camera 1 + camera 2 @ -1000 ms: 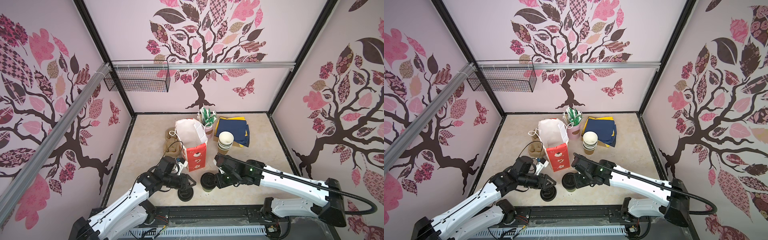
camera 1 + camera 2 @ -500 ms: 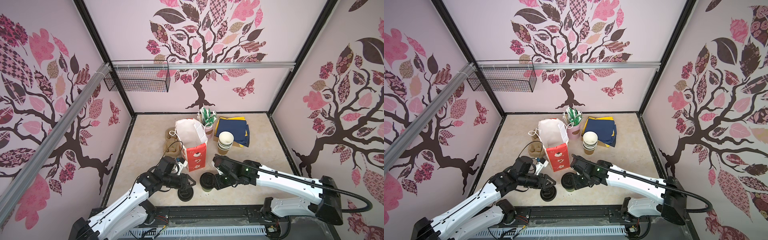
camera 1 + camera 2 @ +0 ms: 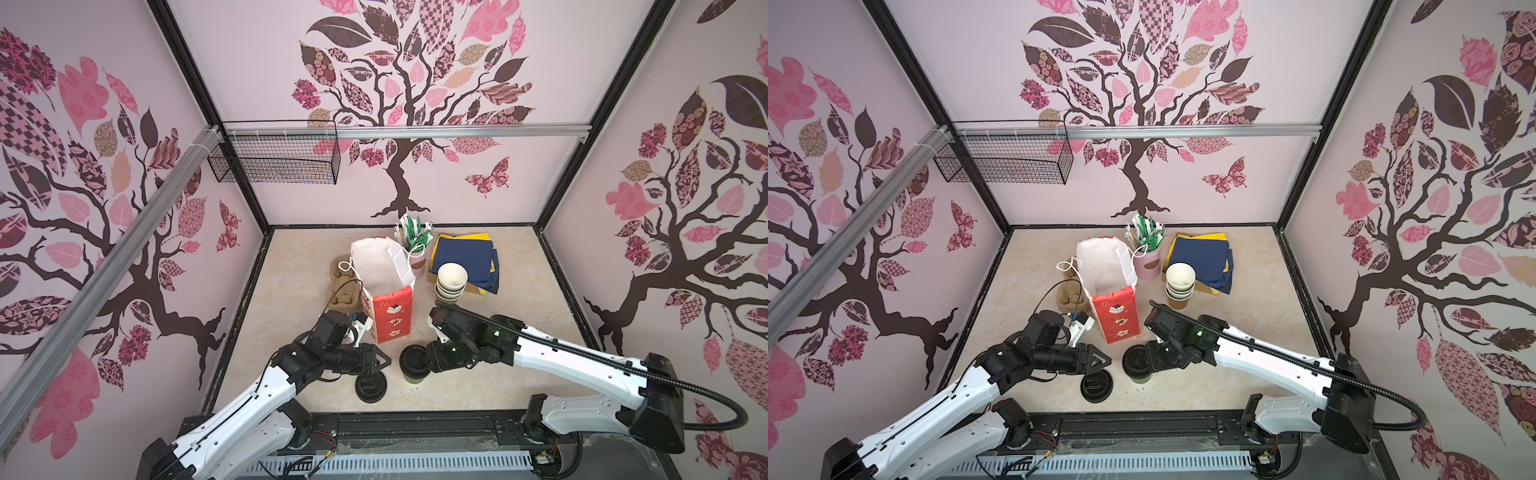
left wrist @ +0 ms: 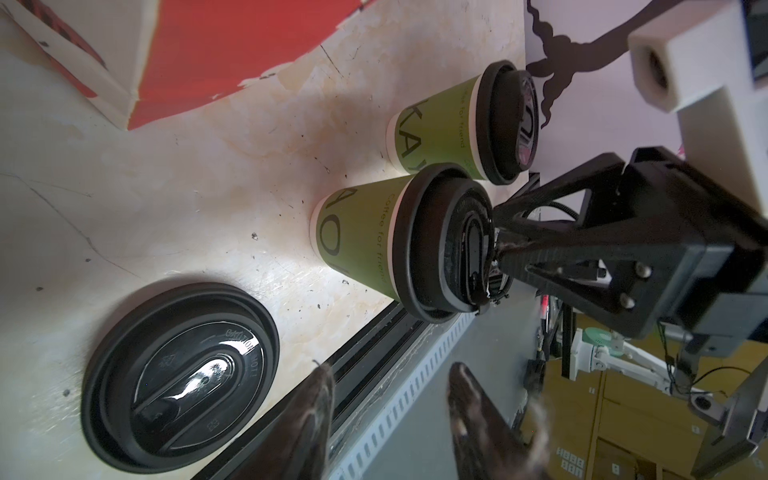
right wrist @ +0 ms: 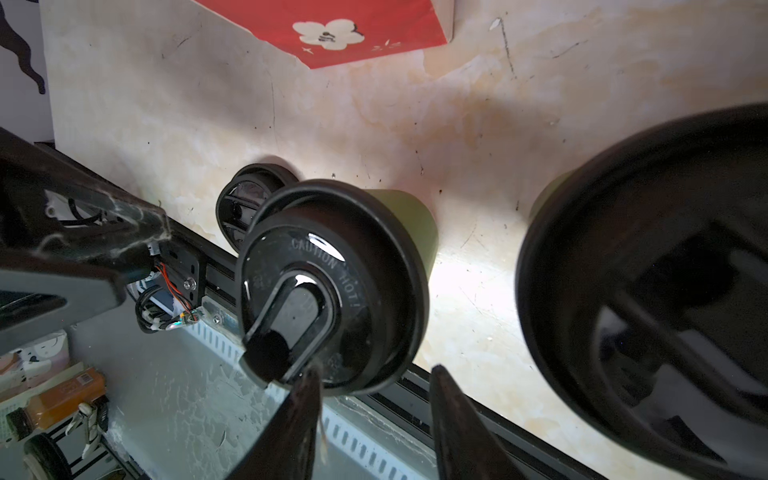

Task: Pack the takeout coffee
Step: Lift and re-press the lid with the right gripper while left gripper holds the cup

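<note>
Nearest the front edge lies a loose black lid (image 4: 180, 378), embossed "CAUTION HOT". The left gripper (image 4: 388, 374) hovers by it, half-spread, empty. Just beyond stand 2 green cups printed "coffee for friend": the right gripper (image 4: 497, 230), parted and gripping nothing, touches the lid of the left cup (image 4: 357, 237); the right cup (image 4: 432, 133) stands just beside. Behind, a red flower-print bag (image 3: 388, 311).

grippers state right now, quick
left gripper: open, holding nothing
right gripper: open, holding nothing, one fingertip right by a cup lid
</note>
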`<act>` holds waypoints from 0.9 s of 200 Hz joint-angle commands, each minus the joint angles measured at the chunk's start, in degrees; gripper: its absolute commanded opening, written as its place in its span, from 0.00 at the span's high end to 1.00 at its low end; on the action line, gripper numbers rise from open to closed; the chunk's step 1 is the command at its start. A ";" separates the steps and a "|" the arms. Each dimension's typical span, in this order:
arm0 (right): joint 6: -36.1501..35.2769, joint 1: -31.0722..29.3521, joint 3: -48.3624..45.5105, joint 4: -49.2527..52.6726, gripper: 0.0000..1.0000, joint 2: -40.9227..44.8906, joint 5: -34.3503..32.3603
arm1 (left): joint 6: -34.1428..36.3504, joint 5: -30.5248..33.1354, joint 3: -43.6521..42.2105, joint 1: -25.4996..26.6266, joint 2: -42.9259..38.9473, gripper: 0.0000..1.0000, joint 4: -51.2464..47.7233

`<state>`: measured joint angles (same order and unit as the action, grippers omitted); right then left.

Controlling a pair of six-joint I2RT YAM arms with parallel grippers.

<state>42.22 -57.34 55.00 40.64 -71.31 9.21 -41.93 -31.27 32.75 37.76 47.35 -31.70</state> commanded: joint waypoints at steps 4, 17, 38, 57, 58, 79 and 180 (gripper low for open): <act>1.14 0.21 1.42 0.69 0.55 0.38 0.81 | -8.12 3.90 -1.09 2.25 -2.81 0.54 5.71; 1.28 0.30 1.49 0.93 0.56 0.16 1.11 | -10.15 6.74 -1.29 4.53 -3.20 0.54 6.42; 1.88 0.37 0.91 0.07 0.58 -0.06 1.77 | -14.52 10.44 -2.44 8.02 -3.49 0.54 9.54; 2.21 0.39 0.64 -0.28 0.59 0.16 2.04 | -19.20 13.40 -4.19 11.28 -2.89 0.54 13.98; 2.21 0.39 0.64 -0.28 0.59 0.16 2.04 | -19.35 13.55 -4.28 11.41 -2.80 0.54 14.19; 2.50 0.82 0.50 -0.54 0.61 0.16 3.15 | -21.39 15.55 -4.12 14.00 0.84 0.50 14.99; 5.05 2.14 -1.37 -1.66 0.70 0.04 3.44 | -23.58 15.14 -5.51 14.36 6.04 0.50 20.81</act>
<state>46.48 -55.46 53.76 38.57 -71.31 12.27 -65.63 -15.59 28.47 51.81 51.42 -13.52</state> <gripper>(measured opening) 0.308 0.506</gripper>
